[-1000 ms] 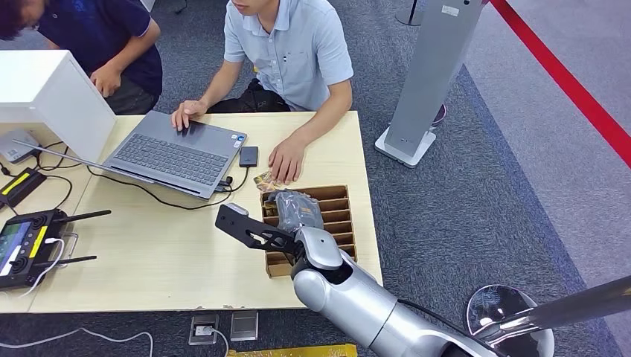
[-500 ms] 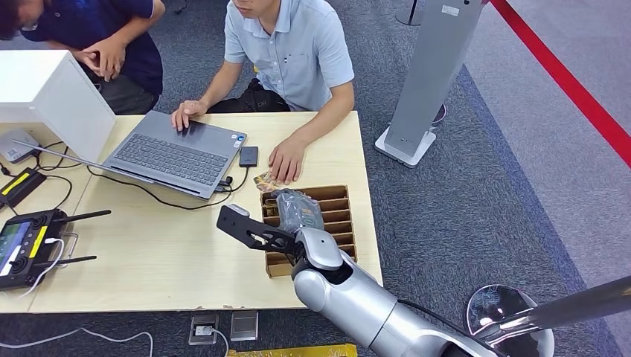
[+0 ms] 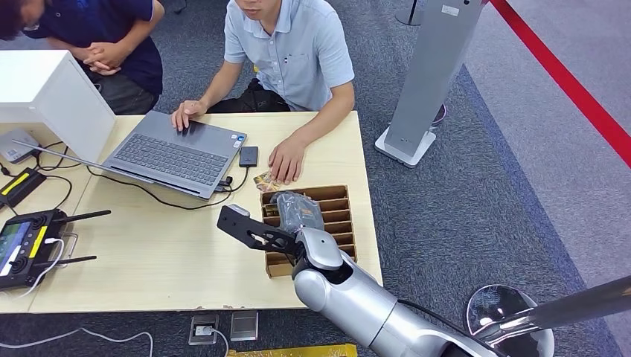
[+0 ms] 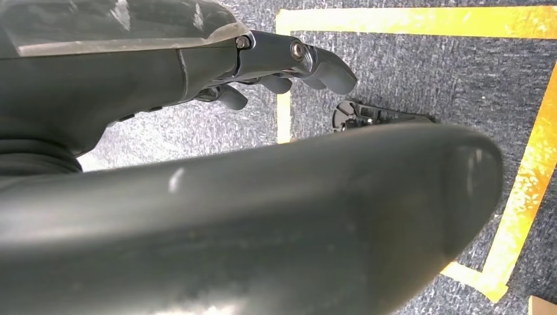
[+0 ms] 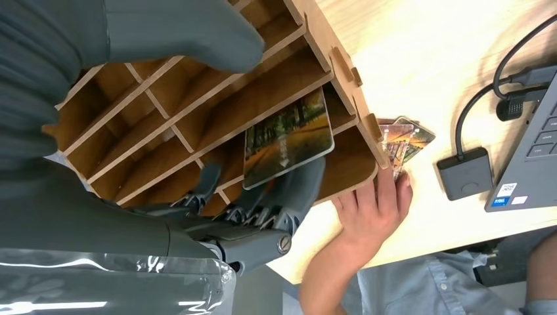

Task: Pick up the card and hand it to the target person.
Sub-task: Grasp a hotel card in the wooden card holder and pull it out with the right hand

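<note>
A card [image 5: 286, 138] printed with a tree-lined path stands tilted in a slot of the wooden divider tray [image 5: 341, 72]. My right hand [image 5: 256, 197] reaches into the tray [image 3: 347, 223] near the table's right edge. Its fingers [image 5: 299, 187] lie against the card's back and the thumb [image 5: 184, 33] stays apart above the slots. From the head view the hand [image 3: 298, 210] covers the tray's far slots. A person in a light blue shirt [image 3: 294, 52] sits across the table, one hand [image 3: 286, 160] flat just beyond the tray. My left hand [image 4: 289, 62] hangs over the carpet, holding nothing.
A few loose cards [image 3: 262, 180] lie by the person's hand. A laptop [image 3: 175, 152], a small black drive [image 3: 248, 155], cables and a controller [image 3: 26, 242] take up the table's left. A white box [image 3: 45, 93] and a second person sit far left. A grey stand [image 3: 428, 74] is to the right.
My right hand has edged slightly farther into the tray. The person in the dark shirt at the back left has drawn both hands together. The seated person has not moved.
</note>
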Controlling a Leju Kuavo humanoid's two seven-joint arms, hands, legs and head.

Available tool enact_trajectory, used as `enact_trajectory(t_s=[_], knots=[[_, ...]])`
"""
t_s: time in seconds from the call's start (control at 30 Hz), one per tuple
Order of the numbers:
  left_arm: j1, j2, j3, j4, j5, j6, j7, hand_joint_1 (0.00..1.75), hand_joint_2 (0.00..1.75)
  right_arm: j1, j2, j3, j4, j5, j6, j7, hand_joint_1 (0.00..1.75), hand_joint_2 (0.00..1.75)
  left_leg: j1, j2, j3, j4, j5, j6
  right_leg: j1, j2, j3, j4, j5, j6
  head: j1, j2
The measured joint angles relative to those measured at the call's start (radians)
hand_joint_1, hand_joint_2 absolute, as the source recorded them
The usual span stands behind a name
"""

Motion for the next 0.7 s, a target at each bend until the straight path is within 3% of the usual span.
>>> enact_trajectory(t_s=[0.33,0.57,0.7], knots=[[0.000,0.000,0.000,0.000,0.000,-0.001,0.001,0.00,0.00,-0.001,0.000,0.000,0.000,0.001,-0.001,0.000,0.77,1.75,0.000,0.000,0.000,0.000,0.000,0.000,0.000,0.000,0.000,0.000,0.000,0.000,0.000,0.000],[0.000,0.000,0.000,0.000,0.000,-0.001,0.001,0.00,0.00,-0.001,-0.002,0.000,0.000,0.001,-0.010,0.000,1.33,1.75,0.000,0.000,0.000,0.000,0.000,0.000,0.000,0.000,0.000,0.000,0.000,0.000,0.000,0.000],[0.000,0.000,-0.001,0.000,-0.001,-0.001,0.001,0.00,0.00,-0.001,-0.003,0.000,0.000,-0.005,-0.015,0.000,1.38,1.75,0.000,0.000,0.000,0.000,0.000,0.000,0.000,0.000,0.000,0.000,0.000,0.000,0.000,0.000]])
